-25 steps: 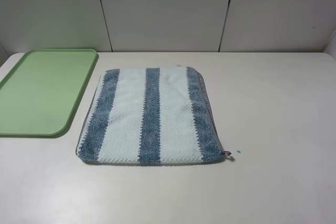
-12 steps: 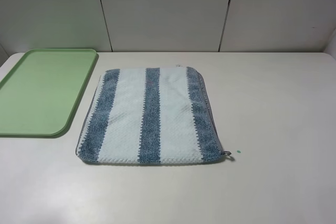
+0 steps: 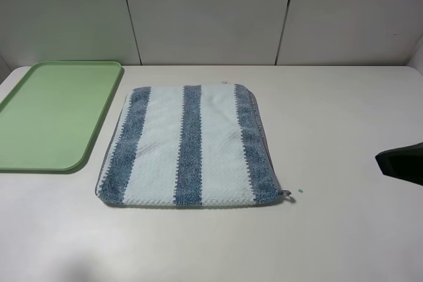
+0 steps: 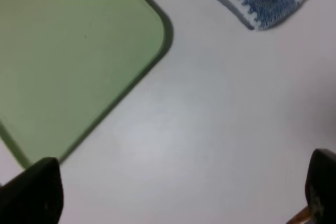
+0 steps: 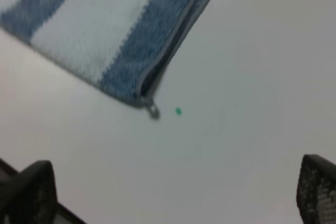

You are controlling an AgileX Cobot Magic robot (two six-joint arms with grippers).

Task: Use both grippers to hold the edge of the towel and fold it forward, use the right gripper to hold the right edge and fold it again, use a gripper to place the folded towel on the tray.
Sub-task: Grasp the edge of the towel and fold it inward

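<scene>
Towel [image 3: 188, 144] flat, first fold not yet begun.
It lies mid-worktop [image 3: 344, 236], with the tray [image 3: 39, 117] just beside it at the far left corner. The right gripper [image 5: 176, 182] hovers off its near right corner, by the loop [image 5: 152, 110]. The left gripper [image 4: 184, 182] hangs over bare worktop near the tray's corner. Both sets of fingers stand wide apart. Each should pinch the near hem [image 3: 192, 204] at its own corner, then both lift level together.

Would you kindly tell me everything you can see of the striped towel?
The towel is terry-looking cloth with three blue-grey stripes and two pale whitish ones, edged by a thin grey hem. A small grey loop sticks out at its near right corner. It lies flat on the table, just right of the green tray with a gap between them. Nothing else touches it.
</scene>
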